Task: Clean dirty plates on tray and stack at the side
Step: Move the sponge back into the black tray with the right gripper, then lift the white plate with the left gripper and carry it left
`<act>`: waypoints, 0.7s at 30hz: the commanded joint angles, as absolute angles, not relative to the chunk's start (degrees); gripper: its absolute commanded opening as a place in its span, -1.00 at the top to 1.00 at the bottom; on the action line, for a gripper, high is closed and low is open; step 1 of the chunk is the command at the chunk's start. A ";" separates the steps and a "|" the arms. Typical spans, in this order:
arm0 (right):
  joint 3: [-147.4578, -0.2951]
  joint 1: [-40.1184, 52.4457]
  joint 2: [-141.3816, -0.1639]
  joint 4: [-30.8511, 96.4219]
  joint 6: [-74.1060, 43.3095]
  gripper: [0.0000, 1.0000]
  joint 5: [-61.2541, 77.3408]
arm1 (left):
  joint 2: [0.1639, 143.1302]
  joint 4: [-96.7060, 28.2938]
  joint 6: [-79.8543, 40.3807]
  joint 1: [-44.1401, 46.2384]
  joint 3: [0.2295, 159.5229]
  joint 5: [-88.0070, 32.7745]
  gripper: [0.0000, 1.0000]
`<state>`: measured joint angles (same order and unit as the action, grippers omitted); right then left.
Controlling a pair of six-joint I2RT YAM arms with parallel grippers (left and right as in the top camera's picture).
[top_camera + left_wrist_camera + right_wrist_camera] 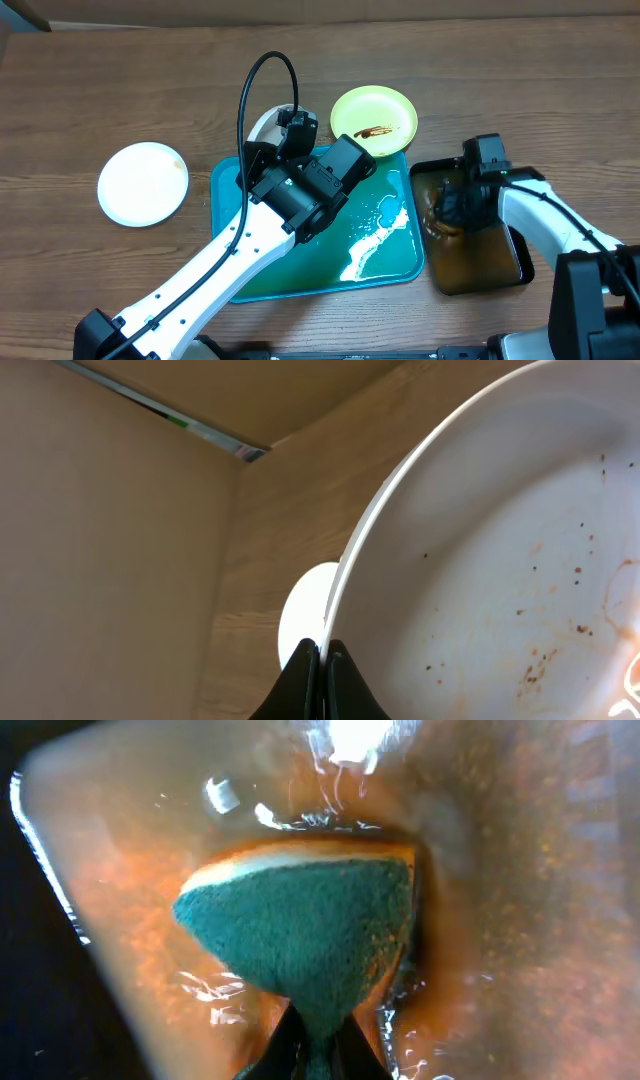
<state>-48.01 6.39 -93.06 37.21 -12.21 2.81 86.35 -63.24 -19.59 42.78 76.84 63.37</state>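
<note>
While left jaws pinch a white plate (500, 540), right jaws pinch a sponge (300, 940) — wet.

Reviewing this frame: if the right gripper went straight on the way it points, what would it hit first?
The right gripper is shut on a green sponge dipped in brown liquid. Pushed on, the sponge would probably press against the black tray's bottom, though the liquid's depth is unclear.

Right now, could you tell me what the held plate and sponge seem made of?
The held plate: glossy white plastic or glazed ceramic, judging by smooth sheen and thin rim. The sponge: probably soft foam, coarse green scouring face, soaked.
</note>
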 commanded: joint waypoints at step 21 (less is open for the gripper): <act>-68.71 6.31 -92.49 62.92 -12.16 0.92 5.04 | 85.47 -63.16 -21.28 43.05 77.08 66.19 0.92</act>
<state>-67.99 6.39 -92.84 61.41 -12.16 4.32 86.35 -63.24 -19.59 42.78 76.84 64.16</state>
